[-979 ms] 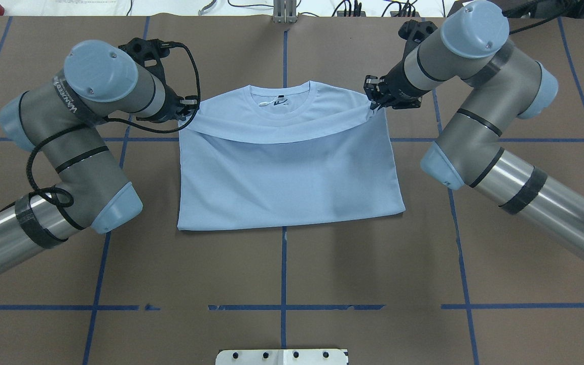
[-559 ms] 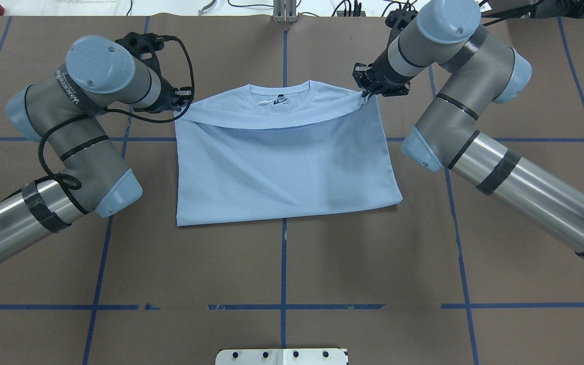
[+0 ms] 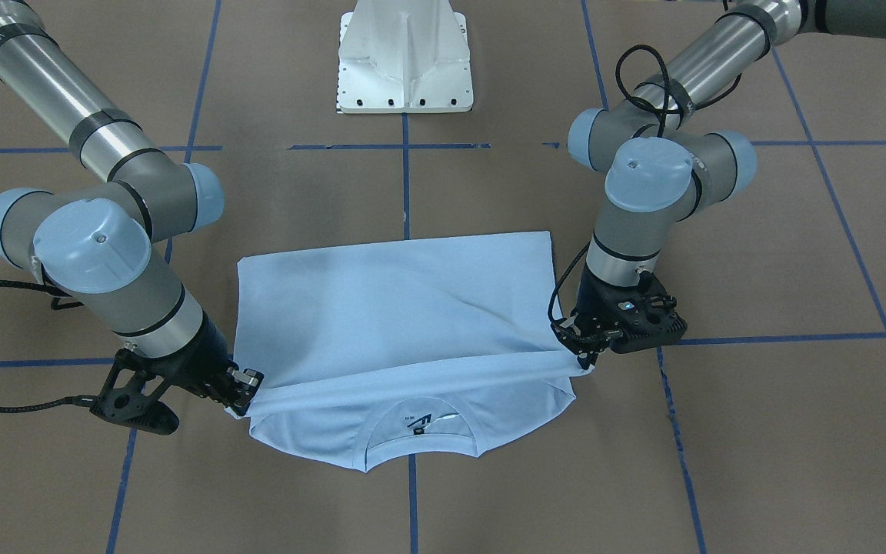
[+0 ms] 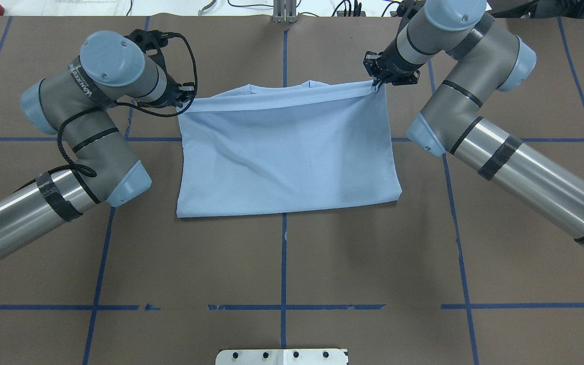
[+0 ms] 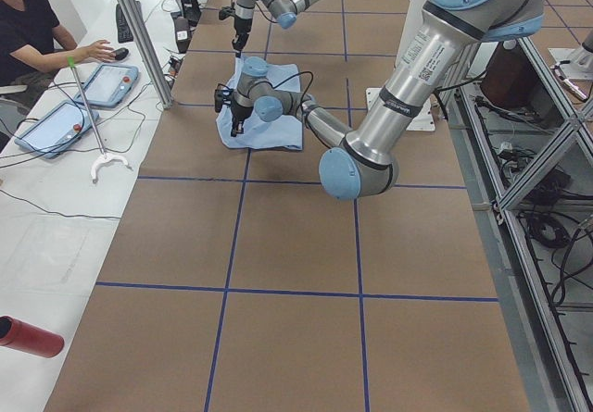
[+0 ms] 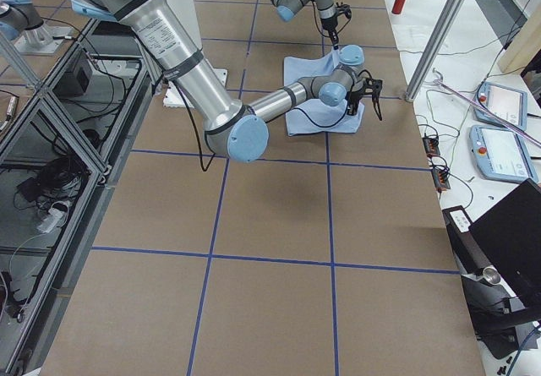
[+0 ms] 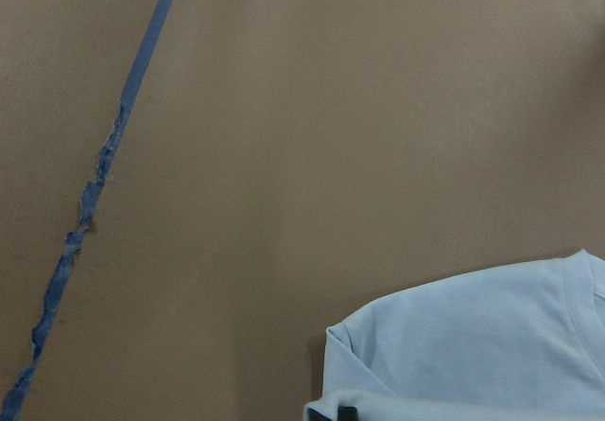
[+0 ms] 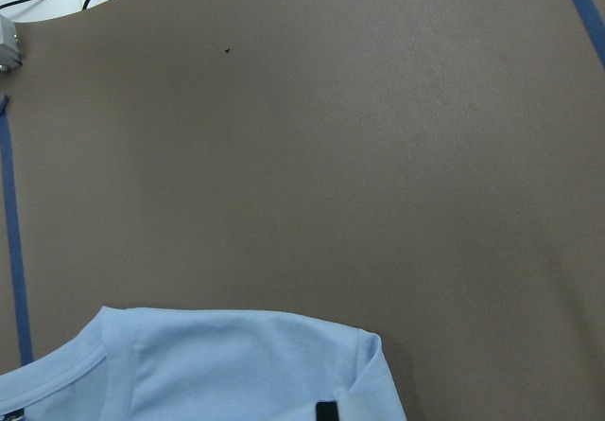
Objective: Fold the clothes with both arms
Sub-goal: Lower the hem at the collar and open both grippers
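Note:
The pale light-blue T-shirt (image 4: 287,152) lies folded on the brown table, its chest print hidden. My left gripper (image 4: 186,96) is shut on one end of the shirt's folded-over edge and my right gripper (image 4: 377,83) is shut on the other end. The edge hangs taut between them, just above the shoulders. From overhead only a sliver of the neckline (image 4: 282,87) shows. In the front-facing view the shirt (image 3: 397,308) shows its round neckline (image 3: 420,431) under the held edge, with the left gripper (image 3: 583,355) and right gripper (image 3: 241,400) at its ends. Both wrist views show a shirt corner (image 7: 473,345) (image 8: 236,364).
Blue tape lines (image 4: 284,263) cross the brown table cover. The white pedestal base (image 3: 404,61) stands at the robot's side of the table. An operator (image 5: 37,32) sits with tablets (image 5: 109,83) beyond the far edge. A red cylinder (image 5: 28,336) lies off the table.
Both grippers have carried the held edge away from the robot, over the shoulders and neckline. The collar, plain to see before, is now almost covered from overhead.

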Robot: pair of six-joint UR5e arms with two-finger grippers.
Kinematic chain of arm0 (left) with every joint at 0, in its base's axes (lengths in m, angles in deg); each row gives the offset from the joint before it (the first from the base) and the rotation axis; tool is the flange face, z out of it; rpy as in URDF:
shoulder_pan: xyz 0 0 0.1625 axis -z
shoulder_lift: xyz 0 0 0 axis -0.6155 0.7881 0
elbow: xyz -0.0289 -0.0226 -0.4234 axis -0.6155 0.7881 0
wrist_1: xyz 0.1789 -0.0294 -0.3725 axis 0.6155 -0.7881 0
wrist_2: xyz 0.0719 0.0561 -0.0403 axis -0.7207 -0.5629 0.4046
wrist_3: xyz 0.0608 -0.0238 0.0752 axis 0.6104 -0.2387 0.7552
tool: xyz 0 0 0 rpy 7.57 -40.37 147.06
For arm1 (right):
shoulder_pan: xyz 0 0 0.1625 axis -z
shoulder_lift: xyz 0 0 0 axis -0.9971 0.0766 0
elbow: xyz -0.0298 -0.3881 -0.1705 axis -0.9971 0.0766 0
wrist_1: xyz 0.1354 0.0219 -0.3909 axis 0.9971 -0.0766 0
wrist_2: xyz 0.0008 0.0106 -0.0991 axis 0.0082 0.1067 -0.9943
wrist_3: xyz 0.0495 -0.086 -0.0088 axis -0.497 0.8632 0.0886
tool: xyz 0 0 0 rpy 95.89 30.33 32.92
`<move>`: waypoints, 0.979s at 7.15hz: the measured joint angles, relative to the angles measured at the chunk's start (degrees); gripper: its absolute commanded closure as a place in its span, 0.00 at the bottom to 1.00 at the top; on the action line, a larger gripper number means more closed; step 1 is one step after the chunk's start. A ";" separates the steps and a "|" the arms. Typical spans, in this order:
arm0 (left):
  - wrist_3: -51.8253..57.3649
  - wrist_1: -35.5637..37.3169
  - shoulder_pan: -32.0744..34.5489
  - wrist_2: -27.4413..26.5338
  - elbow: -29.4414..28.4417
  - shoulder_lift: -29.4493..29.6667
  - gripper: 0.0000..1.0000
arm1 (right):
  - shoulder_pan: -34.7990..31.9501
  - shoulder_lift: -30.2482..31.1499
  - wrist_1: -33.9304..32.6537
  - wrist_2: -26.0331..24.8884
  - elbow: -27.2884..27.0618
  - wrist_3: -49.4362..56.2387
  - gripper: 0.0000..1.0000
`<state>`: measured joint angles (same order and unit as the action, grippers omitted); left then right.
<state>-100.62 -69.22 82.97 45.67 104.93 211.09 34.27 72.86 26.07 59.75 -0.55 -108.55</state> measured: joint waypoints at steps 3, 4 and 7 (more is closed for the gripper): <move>-0.07 -0.16 -0.04 0.00 -0.48 0.70 1.00 | 0.38 -0.81 0.37 -0.06 0.53 0.00 1.00; -0.16 -0.18 -0.08 0.00 -0.50 0.93 0.69 | 0.73 -0.95 0.49 -0.03 0.53 0.00 0.01; -0.77 -0.80 -0.15 0.00 -0.51 1.21 0.01 | 1.12 -0.77 0.70 -0.14 0.54 0.20 0.00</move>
<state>-101.39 -70.02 82.82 45.66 104.42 212.29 35.38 72.09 26.77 59.61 -0.01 -108.34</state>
